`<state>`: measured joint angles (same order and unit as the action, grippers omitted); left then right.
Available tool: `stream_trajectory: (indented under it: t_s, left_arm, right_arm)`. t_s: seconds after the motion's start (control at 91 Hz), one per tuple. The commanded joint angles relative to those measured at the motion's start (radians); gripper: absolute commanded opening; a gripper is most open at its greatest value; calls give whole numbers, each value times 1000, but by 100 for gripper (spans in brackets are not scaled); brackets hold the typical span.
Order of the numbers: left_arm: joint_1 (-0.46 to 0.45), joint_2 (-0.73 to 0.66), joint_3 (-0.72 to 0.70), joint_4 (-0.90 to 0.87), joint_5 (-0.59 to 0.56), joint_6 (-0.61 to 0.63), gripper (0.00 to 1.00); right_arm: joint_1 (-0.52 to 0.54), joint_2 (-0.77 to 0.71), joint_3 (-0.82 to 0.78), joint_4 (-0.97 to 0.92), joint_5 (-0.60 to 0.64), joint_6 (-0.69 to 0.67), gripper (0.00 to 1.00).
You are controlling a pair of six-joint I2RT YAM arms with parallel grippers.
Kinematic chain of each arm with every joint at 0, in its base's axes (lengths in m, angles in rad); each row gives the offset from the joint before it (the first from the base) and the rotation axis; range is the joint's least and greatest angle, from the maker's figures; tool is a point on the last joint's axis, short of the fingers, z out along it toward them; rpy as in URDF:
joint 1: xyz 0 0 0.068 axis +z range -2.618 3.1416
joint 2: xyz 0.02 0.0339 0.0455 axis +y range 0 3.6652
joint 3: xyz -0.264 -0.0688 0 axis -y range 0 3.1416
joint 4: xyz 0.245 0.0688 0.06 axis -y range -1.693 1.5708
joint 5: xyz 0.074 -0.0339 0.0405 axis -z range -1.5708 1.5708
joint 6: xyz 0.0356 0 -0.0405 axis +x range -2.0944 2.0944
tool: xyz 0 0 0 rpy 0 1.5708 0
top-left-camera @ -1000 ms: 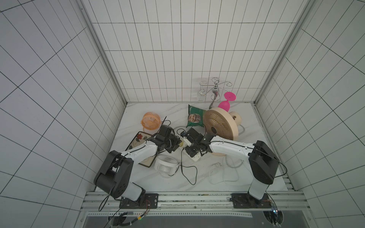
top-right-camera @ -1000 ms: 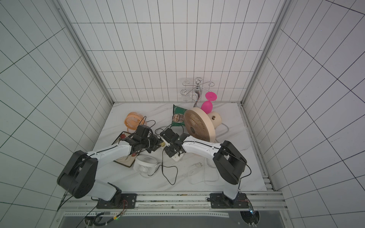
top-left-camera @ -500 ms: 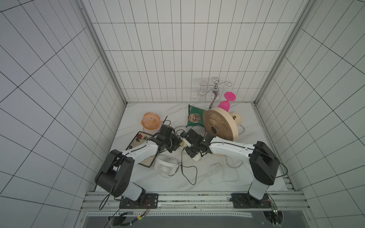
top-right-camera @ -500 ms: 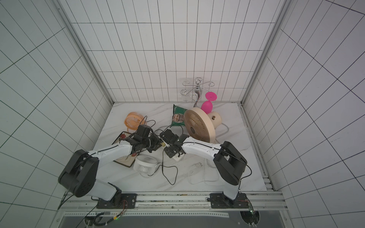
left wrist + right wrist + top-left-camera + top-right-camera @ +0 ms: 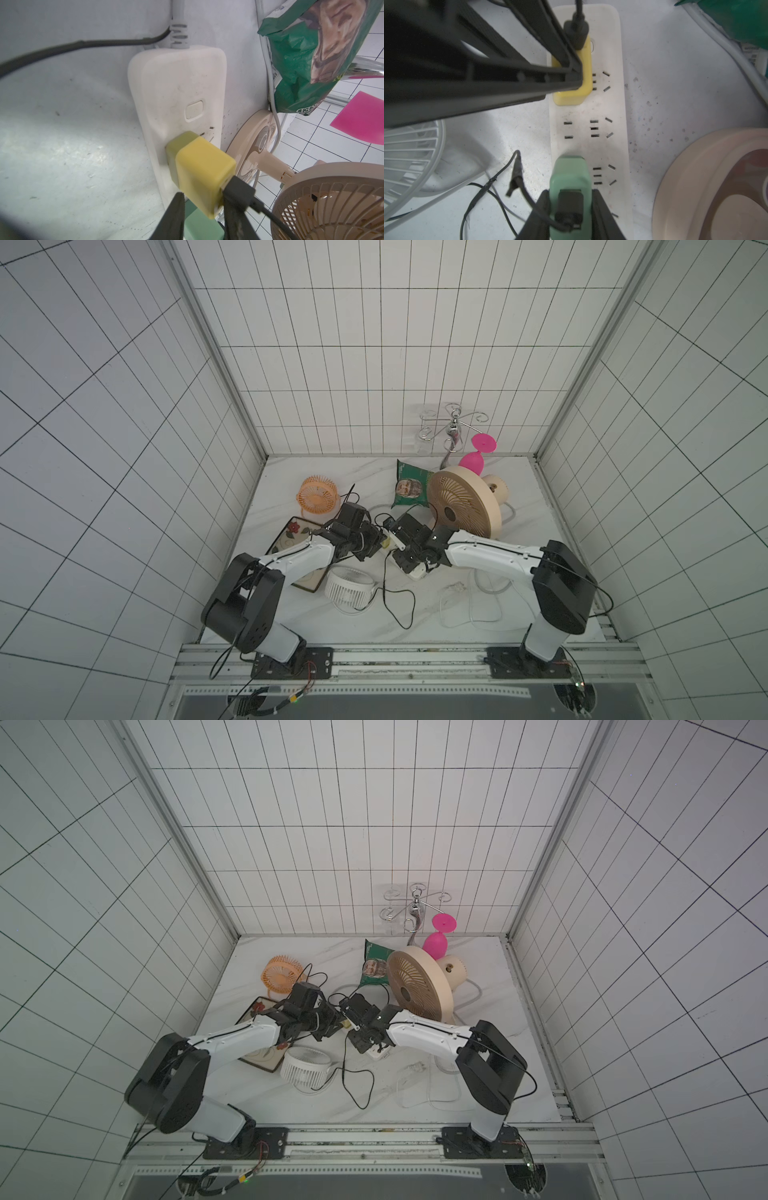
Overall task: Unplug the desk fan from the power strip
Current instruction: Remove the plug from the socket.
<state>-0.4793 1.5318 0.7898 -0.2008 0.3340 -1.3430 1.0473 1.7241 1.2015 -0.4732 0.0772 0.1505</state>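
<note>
one scuffed white power strip, left gripper clamped on yellow plug, right gripper clamped on green plug

Left arm and right arm extend forward from their bases, forearms low, wrists converging at the centre. Left hand: fingers closed on the sides of a yellow plug. Right hand: pointing down, fingers clamped on both sides of a green plug.
</note>
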Motion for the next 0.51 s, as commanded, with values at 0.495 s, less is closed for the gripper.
stream_trajectory:
  t_s: [0.495]
  left_arm:
    - [-4,154,-89,-280,-132,8,34]
  right_arm:
    - [4,-137,-18,108,74,61,25]
